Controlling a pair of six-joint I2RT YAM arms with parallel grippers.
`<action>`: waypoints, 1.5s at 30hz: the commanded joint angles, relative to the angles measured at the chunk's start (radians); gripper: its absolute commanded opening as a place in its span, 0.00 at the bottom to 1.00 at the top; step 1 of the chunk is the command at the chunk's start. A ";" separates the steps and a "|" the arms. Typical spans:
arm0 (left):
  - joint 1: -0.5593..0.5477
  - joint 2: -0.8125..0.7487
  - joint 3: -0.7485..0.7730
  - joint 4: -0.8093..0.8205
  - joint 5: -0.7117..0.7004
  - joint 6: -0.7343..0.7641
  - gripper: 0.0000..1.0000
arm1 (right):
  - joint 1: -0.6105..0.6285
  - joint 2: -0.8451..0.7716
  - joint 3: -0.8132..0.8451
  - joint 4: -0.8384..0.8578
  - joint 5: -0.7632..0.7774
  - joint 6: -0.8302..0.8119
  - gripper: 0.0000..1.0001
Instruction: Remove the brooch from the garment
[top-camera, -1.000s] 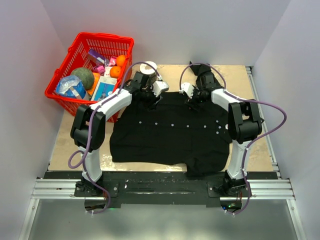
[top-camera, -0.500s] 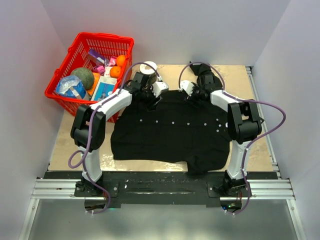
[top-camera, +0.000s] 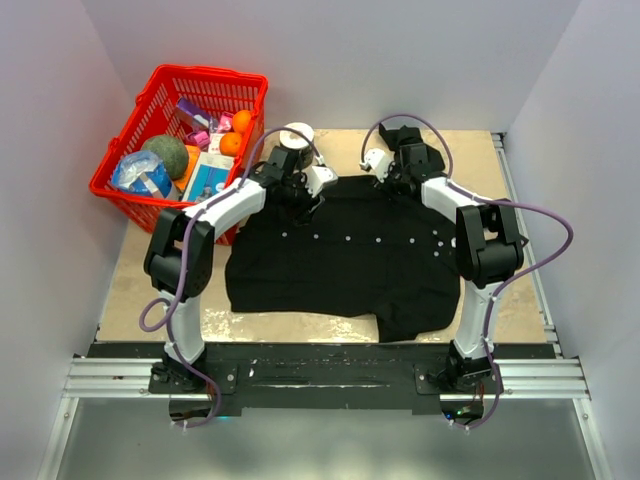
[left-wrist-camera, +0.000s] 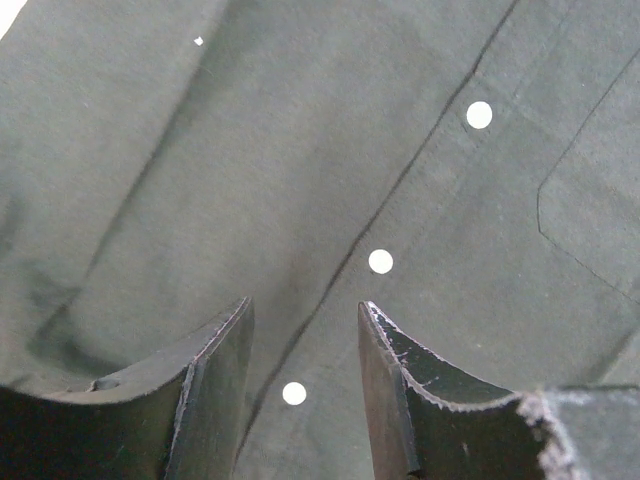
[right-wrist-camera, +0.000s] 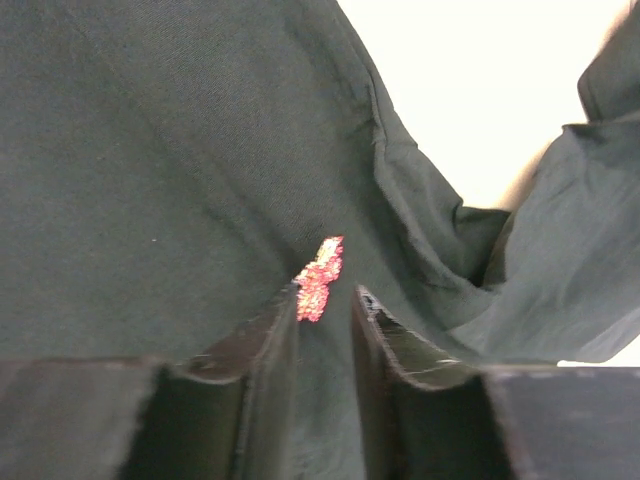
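The garment (top-camera: 340, 265) is a black shirt spread flat on the table, collar end toward the right. The brooch (right-wrist-camera: 320, 275) is a tiny glittering red-pink pin on the cloth near a folded edge; the top view does not show it. My right gripper (right-wrist-camera: 325, 292) (top-camera: 385, 177) stands over it with its jaws narrowed. The brooch lies between the tips, against the left finger, with a gap to the right one. My left gripper (left-wrist-camera: 305, 303) (top-camera: 305, 195) is open over the button strip, and a white button (left-wrist-camera: 294, 393) lies between its fingers.
A red basket (top-camera: 205, 72) of groceries stands at the back left, off the table's corner. A white round object (top-camera: 297, 134) sits just behind the left gripper. Bare tabletop (right-wrist-camera: 480, 90) shows beyond the shirt's edge. White walls close in on three sides.
The right jaws have narrowed around the brooch. The right gripper has shifted toward the back wall, and the shirt has slid back with it.
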 joint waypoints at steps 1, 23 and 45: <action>0.003 -0.004 -0.011 0.002 0.032 -0.006 0.51 | -0.001 -0.026 0.042 0.025 0.058 0.107 0.26; -0.001 0.130 0.185 0.200 0.231 -0.385 0.51 | -0.003 -0.062 0.054 -0.073 0.104 0.494 0.13; -0.009 0.351 0.260 0.411 0.084 -0.451 0.51 | -0.001 0.097 0.150 -0.094 0.148 0.630 0.40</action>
